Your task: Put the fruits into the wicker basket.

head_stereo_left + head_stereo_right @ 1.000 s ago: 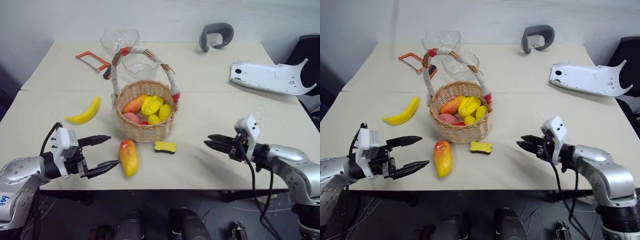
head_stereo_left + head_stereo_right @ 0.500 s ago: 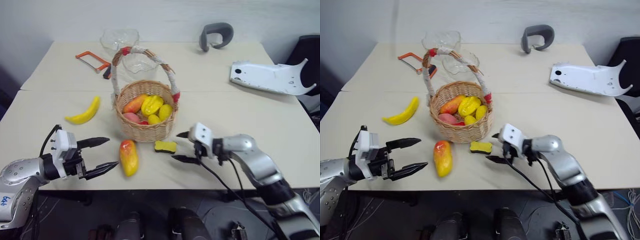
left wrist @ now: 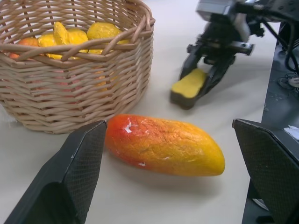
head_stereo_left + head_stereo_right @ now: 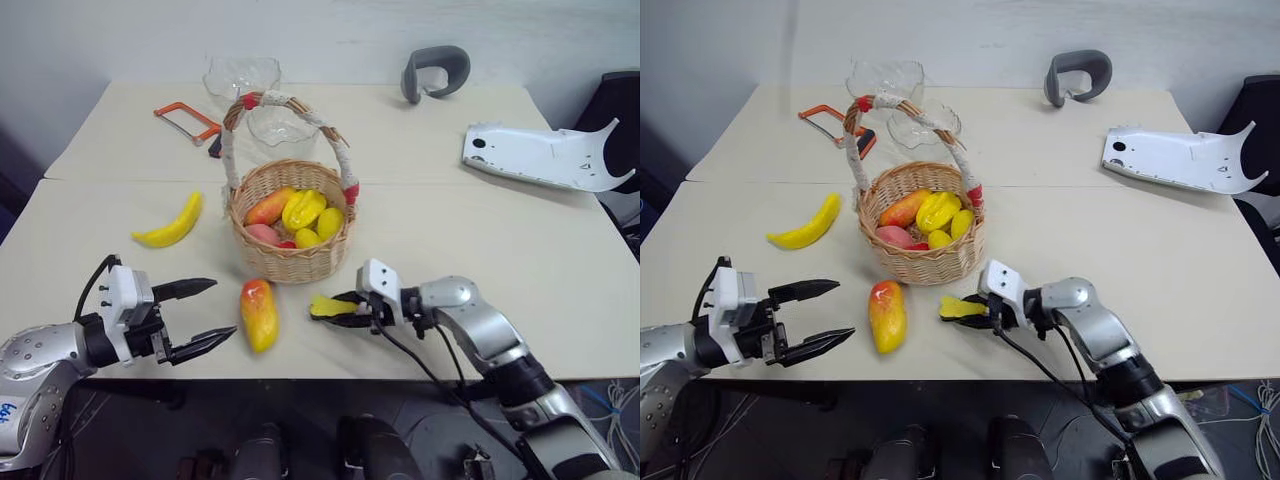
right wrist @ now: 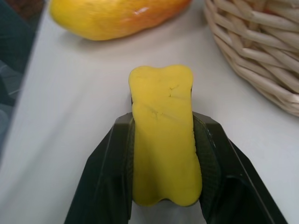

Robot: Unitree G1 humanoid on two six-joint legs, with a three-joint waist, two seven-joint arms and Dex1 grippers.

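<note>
Right, your R gripper (image 4: 335,306) is clamped on the small yellow block (image 5: 164,135) w/ the black edge: in the R wrist view both black fingers (image 5: 114,163) press its long sides, and from the L wrist view the block sits tilted between them, its low end at or just off the table (image 4: 480,230); can't tell if it touches. That block isn't fruit. It's just in front of the wicker basket (image 4: 291,262), on the basket's R side. Your L gripper (image 4: 200,316) hangs spread wide w/ nothing in it at the near L table edge, fingertips aimed at the mango (image 4: 258,313). The mango lies flat on the table, just in front of the basket and apart from it, red-orange end toward the basket, yellow end toward you; it sits between your two grippers, nearer the L one. The banana (image 4: 171,224) lies on the table L of the basket, well apart from both grippers. Inside the basket you've got several pieces, yellow and reddish-orange, piled below the rim. Basket stands upright mid-table, its white-wrapped handle (image 4: 283,102) arching over it. Behind it are two clear glass bowls (image 4: 240,75) and an orange-framed hacksaw (image 4: 186,120); far R lie a white plastic shell (image 4: 545,155) and a grey curved piece (image 4: 434,68).
</note>
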